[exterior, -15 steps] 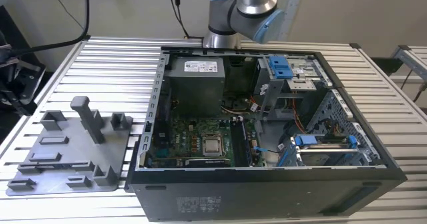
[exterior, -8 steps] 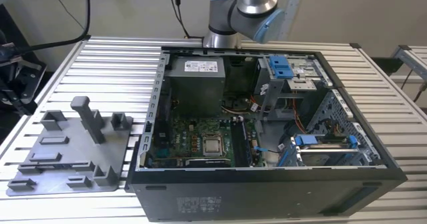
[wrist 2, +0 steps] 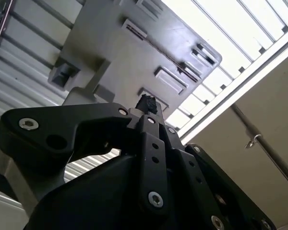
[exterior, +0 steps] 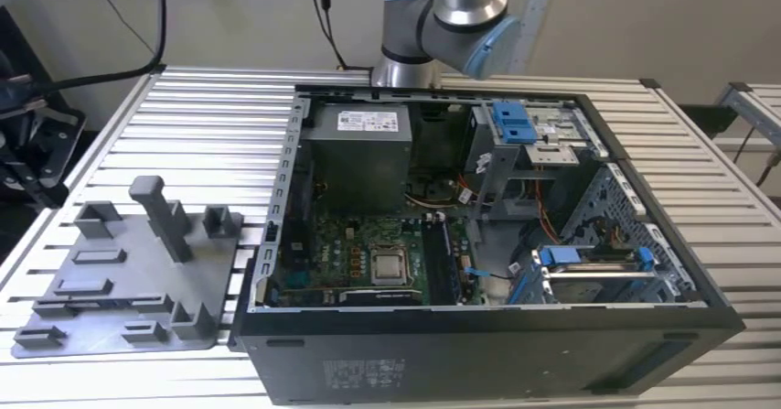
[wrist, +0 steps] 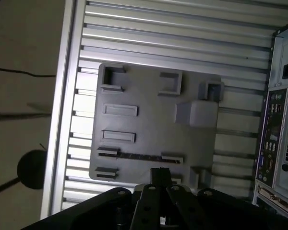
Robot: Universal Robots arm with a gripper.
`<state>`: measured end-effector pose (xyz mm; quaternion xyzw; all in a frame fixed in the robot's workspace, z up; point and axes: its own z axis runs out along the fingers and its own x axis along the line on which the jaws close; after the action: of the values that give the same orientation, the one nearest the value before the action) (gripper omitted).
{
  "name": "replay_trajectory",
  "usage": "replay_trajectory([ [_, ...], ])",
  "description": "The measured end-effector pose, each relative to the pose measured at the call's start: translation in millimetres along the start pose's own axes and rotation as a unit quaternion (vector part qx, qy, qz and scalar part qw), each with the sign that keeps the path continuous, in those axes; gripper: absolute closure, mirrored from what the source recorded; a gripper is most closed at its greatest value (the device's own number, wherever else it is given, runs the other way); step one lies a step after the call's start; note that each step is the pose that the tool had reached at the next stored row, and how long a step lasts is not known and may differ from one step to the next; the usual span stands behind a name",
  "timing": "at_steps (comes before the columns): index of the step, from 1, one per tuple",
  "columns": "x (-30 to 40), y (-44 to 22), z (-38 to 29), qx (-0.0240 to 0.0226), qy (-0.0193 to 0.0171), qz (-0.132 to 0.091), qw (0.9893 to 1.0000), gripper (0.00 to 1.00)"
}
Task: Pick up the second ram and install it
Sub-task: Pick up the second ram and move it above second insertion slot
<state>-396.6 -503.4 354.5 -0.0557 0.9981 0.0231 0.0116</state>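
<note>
- gripper (wrist: 161,175) — fingers together, clamped on nothing, hanging over the grey tray (wrist: 149,120) in both wrist views
- second ram (wrist: 134,156) — thin dark strip standing on edge in a tray slot, first wrist view
- tray lies at the exterior view's lower left, beside the open computer case (exterior: 488,244)

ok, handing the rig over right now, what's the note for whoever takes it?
Pincer: hovers above the grey tray, clear of it; shut on nothing.
Second ram: stands on edge in the tray's slot in the first wrist view, between two small supports.
PC case: open, on the exterior view's right of the tray.
Done: arm is over the tray.
Left: pick-up and install, neither done yet.
</note>
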Motion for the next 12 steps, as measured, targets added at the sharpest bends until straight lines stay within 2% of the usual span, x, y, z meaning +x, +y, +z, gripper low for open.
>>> replay_trajectory([
  [12, -0.2, 1.5, 0.0, -0.0005, 0.0009, -0.020, 0.9998, 0.89],
])
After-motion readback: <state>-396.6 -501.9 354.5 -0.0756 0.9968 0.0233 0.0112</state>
